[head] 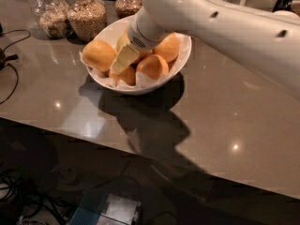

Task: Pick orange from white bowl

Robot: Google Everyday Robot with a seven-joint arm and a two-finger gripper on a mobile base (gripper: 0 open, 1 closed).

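Note:
The white bowl (111,32) stands on the grey counter, lined with white paper and holding several oranges. A paler, yellower orange (122,41) shows at the back middle, mostly hidden behind my wrist. Deeper-orange fruits lie at the left (98,55), front right (154,65) and back right (168,47). My gripper (123,60) reaches down into the middle of the bowl from the upper right, among the fruits and right in front of the paler orange. The white arm covers the back of the bowl.
Three glass jars of grains stand behind the bowl: one at the far left (49,15), one beside it (87,15), one at the back (129,1). Cables lie at the counter's left edge (9,60). The counter's front edge (140,156) runs below the bowl.

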